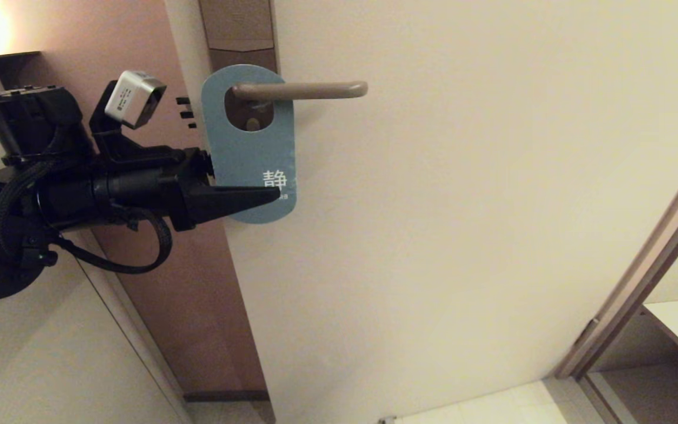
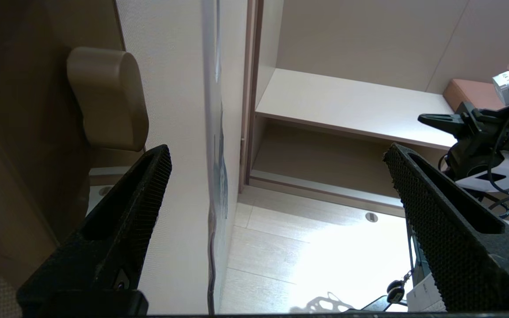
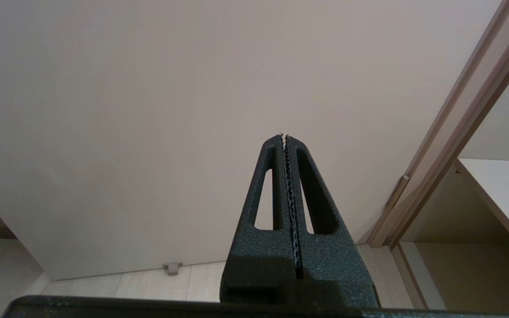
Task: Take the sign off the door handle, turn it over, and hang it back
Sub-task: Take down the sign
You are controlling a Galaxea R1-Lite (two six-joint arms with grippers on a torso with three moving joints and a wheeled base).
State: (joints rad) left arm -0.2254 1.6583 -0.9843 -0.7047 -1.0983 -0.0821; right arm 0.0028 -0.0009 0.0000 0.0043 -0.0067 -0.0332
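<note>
Left gripper (image 1: 277, 194): jaws spread apart, straddling the lower edge of the sign (image 1: 249, 141), evidently positioned for a grasp. The sign is hung, teal side outward, on the door handle (image 1: 301, 90). Right gripper (image 3: 284, 138): fingers pressed together, parked apart to the right.

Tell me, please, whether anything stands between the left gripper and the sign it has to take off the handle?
Nothing visible does. The left gripper is open at the lower part of the sign, its fingers either side of the card's edge, which hangs on the door handle.

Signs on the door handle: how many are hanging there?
1. The sign, teal side out, hangs on the door handle; the open left tool straddles its lower edge. Others could be hidden behind.
</note>
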